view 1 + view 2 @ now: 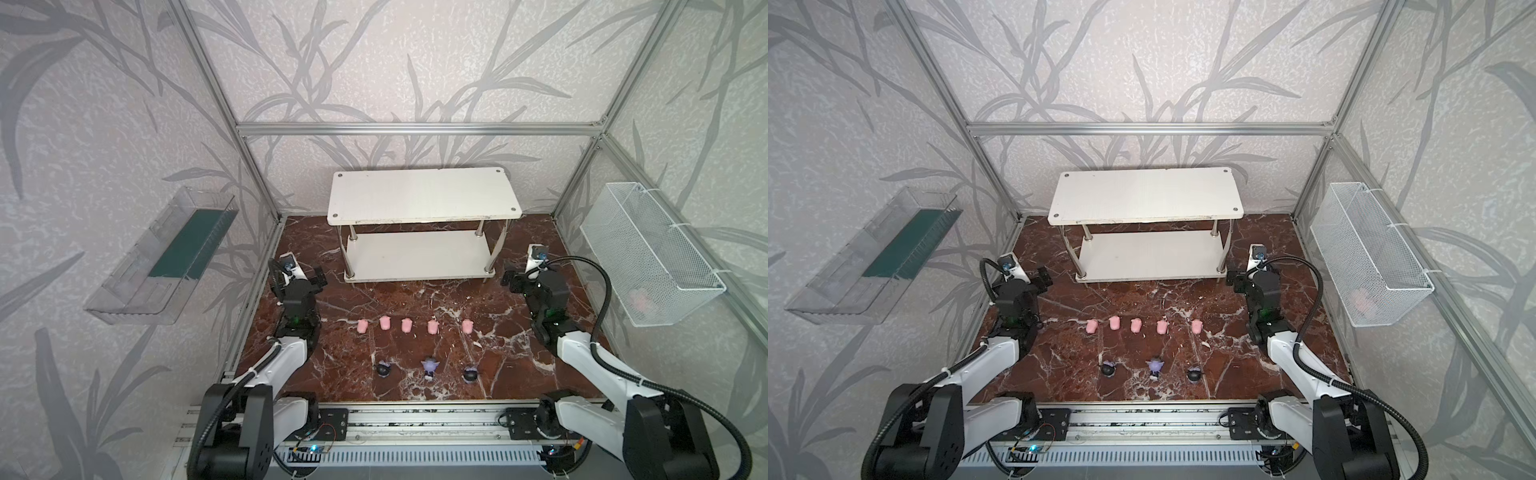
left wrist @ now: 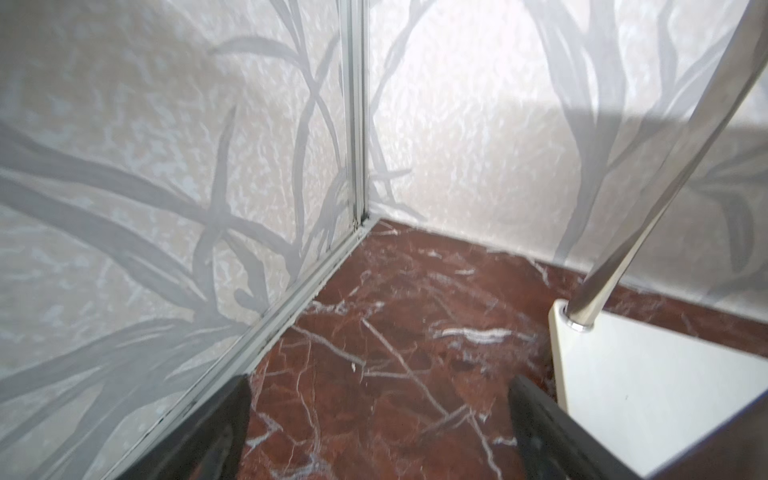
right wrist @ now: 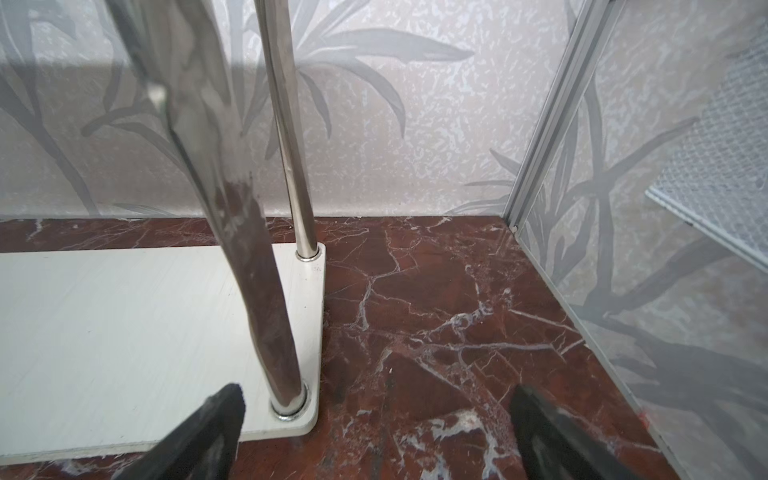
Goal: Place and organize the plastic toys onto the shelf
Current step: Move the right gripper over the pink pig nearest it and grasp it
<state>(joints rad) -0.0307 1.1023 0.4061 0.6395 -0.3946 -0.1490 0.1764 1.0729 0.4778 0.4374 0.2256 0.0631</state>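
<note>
Several pale-pink piglet toys (image 1: 406, 325) (image 1: 1135, 325) stand in a row on the marble tabletop, in front of the shelf. Nearer the front edge stand three small figurines: a black one (image 1: 383, 368), a lilac one (image 1: 429, 368) and another black one (image 1: 470, 373). The white two-tier shelf (image 1: 424, 195) (image 1: 1146, 195) stands at the back with both boards bare. My left gripper (image 1: 318, 276) (image 2: 380, 384) is open and empty beside the shelf's lower left corner (image 2: 623, 374). My right gripper (image 1: 509, 277) (image 3: 378, 392) is open and empty beside the lower right corner (image 3: 124, 332).
A clear plastic bin (image 1: 166, 257) hangs on the left wall. A white wire mesh basket (image 1: 648, 253) hangs on the right wall with something pink inside. Chrome shelf legs (image 3: 282, 353) stand close to my right gripper. Aluminium frame posts line the walls.
</note>
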